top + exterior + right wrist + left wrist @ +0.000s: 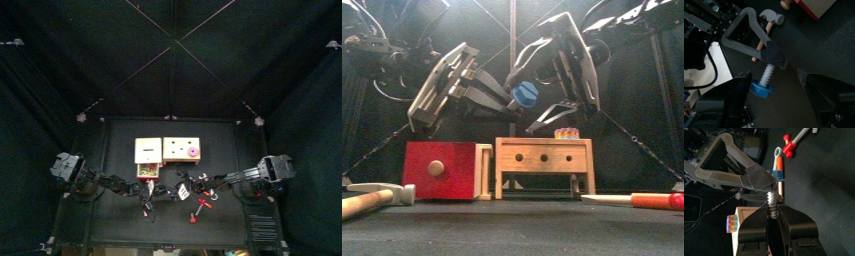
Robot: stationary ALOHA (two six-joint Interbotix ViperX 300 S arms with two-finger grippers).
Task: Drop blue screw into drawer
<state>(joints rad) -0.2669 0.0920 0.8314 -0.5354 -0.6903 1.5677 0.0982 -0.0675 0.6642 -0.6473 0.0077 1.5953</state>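
Black curtains (80,60) close in a small black surface (516,225), matte and lightly scuffed. We see the blue screw (525,95) held in mid-air above it, between the two arms, well clear of everything below.

It is a toy-like plastic piece with a six-sided blue head and a white shaft with coarse ridged thread. The left hand (773,210) is closed tight on the threaded shaft, jaws nearly meeting. The right hand (774,82) stands wide open around the blue head. One jaw is just beside the head, and we cannot tell whether it touches.

Below and to the left stands the drawer (438,170), with a glossy red square front and a round wooden knob. From above it seems pulled out, its pale inside showing. Beside it is a plain wooden box (543,158) on short legs, with three round holes in its face. A hammer (376,200) with a wooden handle lies at the front left, and a red-handled screwdriver (656,201) at the front right.

We judge this to be a handover, or the carry just ahead of the drop. To do it well, only one hand should bear the screw at release. If the right takes it, it should close squarely on the head before the left lets go, since ridged plastic can slip or twist. The carrying hand should then centre over the open drawer and come low, so the screw does not bounce off the rim.
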